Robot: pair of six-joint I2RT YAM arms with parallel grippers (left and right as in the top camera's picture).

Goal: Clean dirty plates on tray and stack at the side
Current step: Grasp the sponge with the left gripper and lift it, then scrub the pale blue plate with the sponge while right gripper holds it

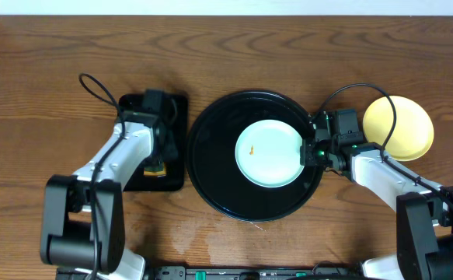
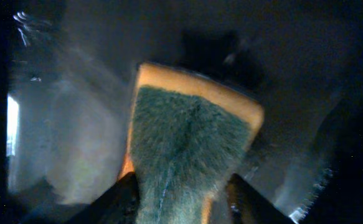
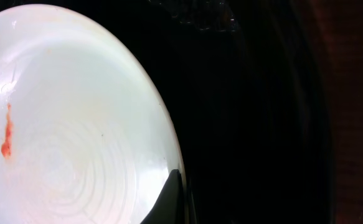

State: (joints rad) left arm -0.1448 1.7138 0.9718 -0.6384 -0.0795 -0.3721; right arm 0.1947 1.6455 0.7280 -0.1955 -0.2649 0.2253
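The plates (image 1: pixel 270 152) lie on and beside the large round glossy black tray (image 1: pixel 210 167): left of it the left gripper (image 2: pixel 186 196) straddles a green-topped yellow sponge (image 2: pixel 190 134), jaws partly apart, grip unclear; on it a smeared pale mint-blue plate (image 3: pixel 75 124), the closed right gripper (image 1: pixel 310 152) at its right rim; right of it a pale yellow plate (image 1: pixel 401 128).

Your bench (image 1: pixel 55 47) is dark brown wood with a plain grain. At its middle sits the round black tray (image 1: pixel 210 167), glossy and raised at the rim. Just left of it lies a smaller rectangular black tray (image 1: pixel 178 109). To the right, apart from the round one, a yellow plate (image 1: pixel 409 128) rests on the wood; from above it may be more than one.
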